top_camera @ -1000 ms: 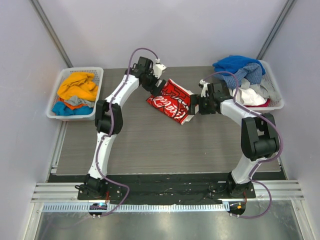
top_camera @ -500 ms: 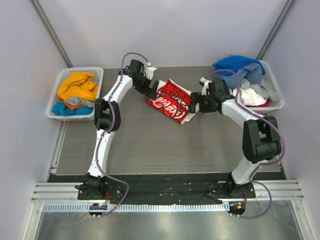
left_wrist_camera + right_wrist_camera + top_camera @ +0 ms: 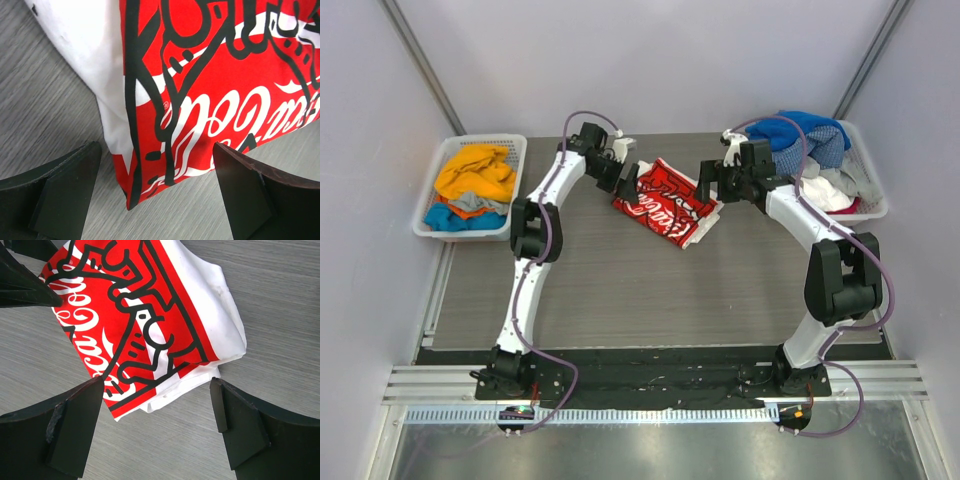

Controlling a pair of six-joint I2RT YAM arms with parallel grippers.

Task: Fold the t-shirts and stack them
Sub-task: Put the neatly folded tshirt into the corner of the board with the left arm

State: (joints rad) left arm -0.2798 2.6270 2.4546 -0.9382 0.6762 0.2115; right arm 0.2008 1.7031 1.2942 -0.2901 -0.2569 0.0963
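Presently the folded white t-shirt (image 3: 665, 200) with the red print lies flat on the desk (image 3: 620, 290), between the two tools. The left tool (image 3: 156, 150) has its jaws spread wide and empty, and the shirt's red corner sits just beneath and between them. The right tool (image 3: 157, 382) is likewise spread and holds nothing, raised well above the opposite end where white cloth bunches out. Judgement: the tools bracket the bundle from opposite ends so it can be squared or lifted evenly without the fold slumping. Beyond the right tool a white basket (image 3: 875, 195) holds a blue shirt (image 3: 795, 128) among others. Outboard of the left tool a second basket (image 3: 440, 170) holds an orange shirt (image 3: 475, 175) and more.
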